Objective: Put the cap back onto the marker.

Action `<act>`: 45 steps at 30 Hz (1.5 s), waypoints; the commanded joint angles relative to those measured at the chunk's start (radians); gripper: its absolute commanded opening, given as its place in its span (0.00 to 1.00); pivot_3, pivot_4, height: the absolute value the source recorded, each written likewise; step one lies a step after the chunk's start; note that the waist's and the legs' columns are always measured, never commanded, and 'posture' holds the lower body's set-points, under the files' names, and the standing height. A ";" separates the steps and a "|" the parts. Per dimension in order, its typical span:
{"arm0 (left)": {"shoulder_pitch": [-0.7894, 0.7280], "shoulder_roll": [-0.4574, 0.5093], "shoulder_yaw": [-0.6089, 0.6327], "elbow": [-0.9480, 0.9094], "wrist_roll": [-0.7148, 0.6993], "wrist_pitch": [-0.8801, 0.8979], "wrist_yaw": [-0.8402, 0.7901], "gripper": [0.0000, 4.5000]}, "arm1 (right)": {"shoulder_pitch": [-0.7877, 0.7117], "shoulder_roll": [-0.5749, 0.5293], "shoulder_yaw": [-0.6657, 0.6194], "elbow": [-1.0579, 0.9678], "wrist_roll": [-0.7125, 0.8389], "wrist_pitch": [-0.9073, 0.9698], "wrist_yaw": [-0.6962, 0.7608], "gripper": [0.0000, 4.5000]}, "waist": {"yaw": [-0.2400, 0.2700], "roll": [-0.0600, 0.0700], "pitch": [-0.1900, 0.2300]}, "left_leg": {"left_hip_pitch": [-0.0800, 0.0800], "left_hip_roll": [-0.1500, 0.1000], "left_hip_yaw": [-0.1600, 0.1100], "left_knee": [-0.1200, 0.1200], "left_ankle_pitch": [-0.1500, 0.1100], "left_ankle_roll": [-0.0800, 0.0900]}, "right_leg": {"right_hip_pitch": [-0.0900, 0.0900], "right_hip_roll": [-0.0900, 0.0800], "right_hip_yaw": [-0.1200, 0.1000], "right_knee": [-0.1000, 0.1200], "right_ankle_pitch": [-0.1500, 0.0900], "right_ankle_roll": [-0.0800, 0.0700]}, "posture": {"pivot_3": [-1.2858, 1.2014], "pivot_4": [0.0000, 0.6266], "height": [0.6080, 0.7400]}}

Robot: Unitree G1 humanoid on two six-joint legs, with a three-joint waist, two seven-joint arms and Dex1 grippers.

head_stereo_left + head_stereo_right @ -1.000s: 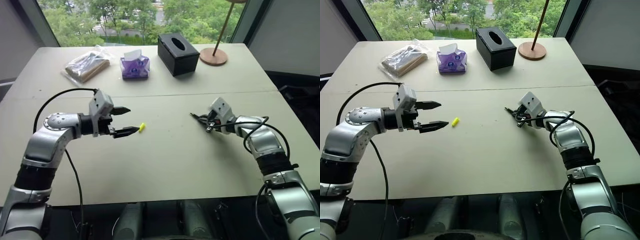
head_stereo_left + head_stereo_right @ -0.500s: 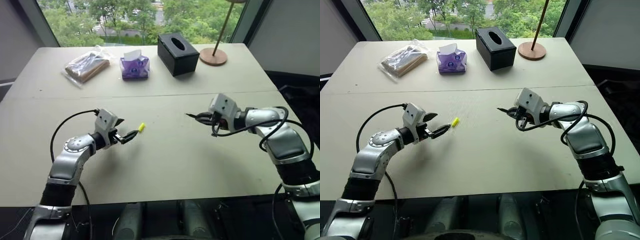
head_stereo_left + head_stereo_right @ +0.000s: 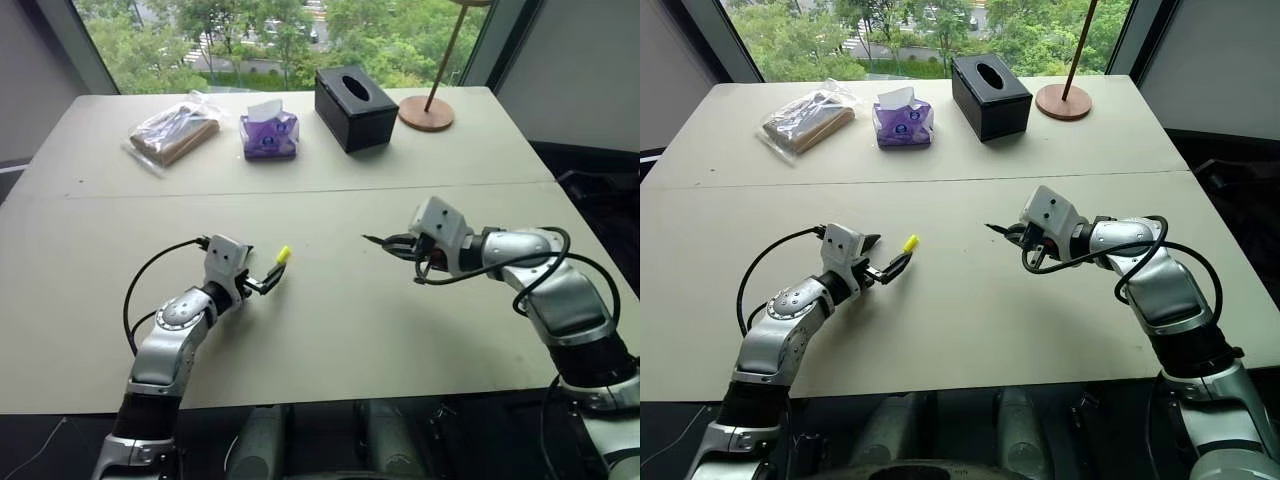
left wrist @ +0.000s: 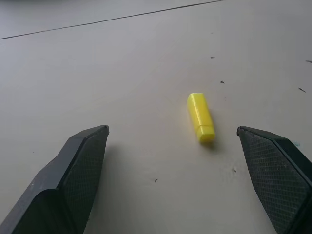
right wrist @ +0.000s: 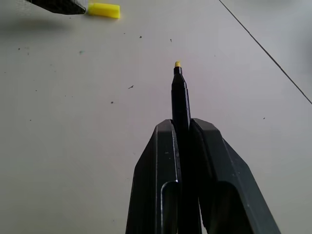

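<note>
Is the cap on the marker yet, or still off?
Off. The cap lies flat on the table between the open left gripper's fingers; the right gripper grips the marker, tip bare.

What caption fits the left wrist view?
Open left gripper low over the table, the yellow cap lying between its fingers.

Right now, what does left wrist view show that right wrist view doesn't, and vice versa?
Left wrist only: the left pincer, wide open, with the cap lying on the table ahead between its fingers, untouched. Right wrist only: the right pincer shut on the marker, its yellow tip bare and pointing forward. Both: the yellow cap and the tabletop with its seam line.
</note>
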 commanded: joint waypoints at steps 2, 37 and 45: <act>0.002 0.005 -0.038 -0.031 0.046 -0.064 -0.004 0.98 | 0.013 -0.054 -0.069 -0.116 0.075 0.046 0.046 0.01 | 0.003 0.000 0.000 | 0.000 0.000 0.000 0.000 0.000 0.000 | 0.000 0.000 0.000 0.000 0.000 0.000 | 0.52 0.24 1.00; -0.029 -0.114 -0.129 0.174 0.207 -0.245 0.075 0.01 | 0.056 -0.112 -0.113 -0.223 0.195 0.156 -0.008 0.00 | 0.022 0.002 -0.002 | 0.000 -0.001 0.000 0.000 0.000 0.000 | 0.002 -0.002 -0.001 -0.003 0.000 0.000 | 0.52 0.24 1.00; -0.143 0.086 0.043 0.129 0.013 -0.151 -0.151 0.01 | 0.047 -0.138 -0.109 -0.139 0.179 0.082 0.038 0.00 | 0.014 0.001 -0.001 | -0.001 0.000 0.000 0.000 0.000 0.000 | 0.000 -0.001 -0.001 -0.003 0.000 0.000 | 0.52 0.24 1.00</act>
